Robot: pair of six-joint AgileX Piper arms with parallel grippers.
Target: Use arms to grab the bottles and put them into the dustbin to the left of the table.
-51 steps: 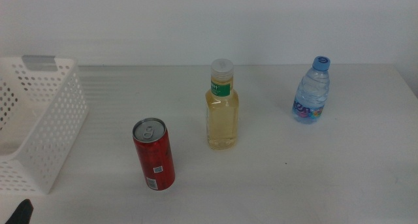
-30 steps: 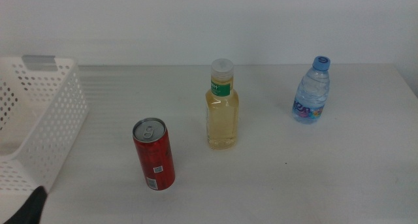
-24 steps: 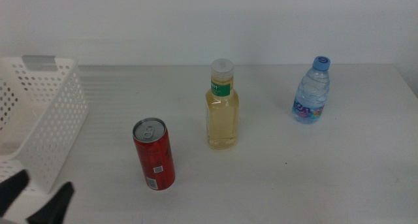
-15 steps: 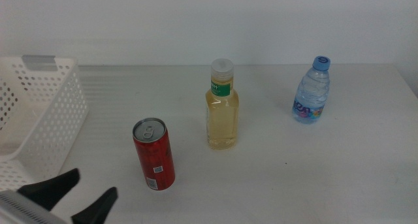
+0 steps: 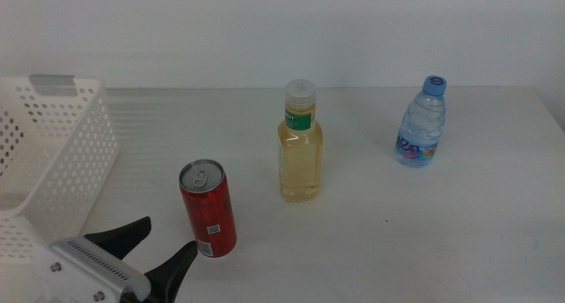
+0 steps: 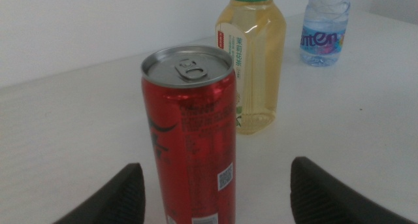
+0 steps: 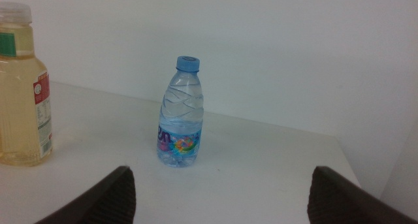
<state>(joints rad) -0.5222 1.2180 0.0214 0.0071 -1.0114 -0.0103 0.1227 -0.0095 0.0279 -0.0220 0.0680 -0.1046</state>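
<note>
1. We see the dustbin (image 5: 53,162) at the bench's (image 5: 397,241) left edge, no bottles visible in it.
2. Our left hand (image 5: 150,246), jaws wide, flanks the red can (image 5: 209,208); nothing is grasped yet.
3. The yellow bottle (image 5: 301,144) stands mid-bench, open room around it.
4. The water bottle (image 5: 420,122) stands far right; in the right wrist view our right hand (image 7: 215,198) is wide open, well apart from it.

dustbin (image 5: 53,162) cut off at left edge (middle view), yellow bottle (image 6: 251,67) cap cropped (left wrist view)

The left gripper (image 5: 159,244) came from the table's near left corner and advanced, jaws spread, toward the red soda can (image 5: 209,208).
</note>
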